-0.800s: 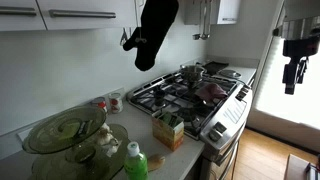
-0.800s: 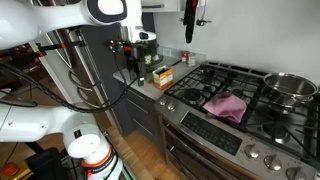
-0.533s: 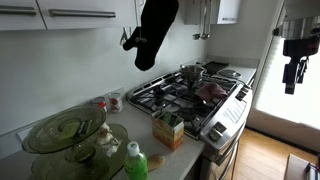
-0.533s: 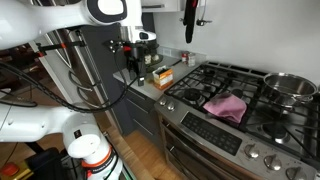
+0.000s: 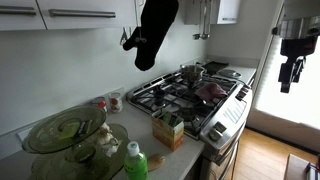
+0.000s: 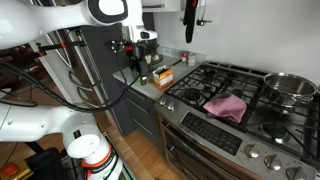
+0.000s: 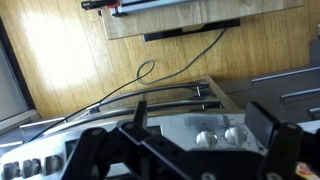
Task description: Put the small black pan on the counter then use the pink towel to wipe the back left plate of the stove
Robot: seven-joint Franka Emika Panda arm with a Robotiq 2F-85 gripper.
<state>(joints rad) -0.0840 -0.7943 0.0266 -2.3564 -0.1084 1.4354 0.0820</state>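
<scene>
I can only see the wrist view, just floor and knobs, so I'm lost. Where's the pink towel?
Observer: The towel lies crumpled on top of the stove, around its middle.
Kid: Is anything else up there?
Observer: A steel pot sits on the stove too, apart from the towel.
Kid: Is my gripper close to the towel?
Observer: No. The gripper hangs open in the air, well off the stove and holding nothing.

Gripper (image 7: pixel 180 148) at bottom of frame, jaws spread wide, nothing held between them. Beyond the jaws, wooden floor (image 7: pixel 80 60) with a black cable (image 7: pixel 150 72) looping across. Between the jaws, two round knobs (image 7: pixel 220 137) on steel, probably the stove (image 7: pixel 180 128) front; blurry. Handle bar (image 7: pixel 165 97) just past those.
</scene>
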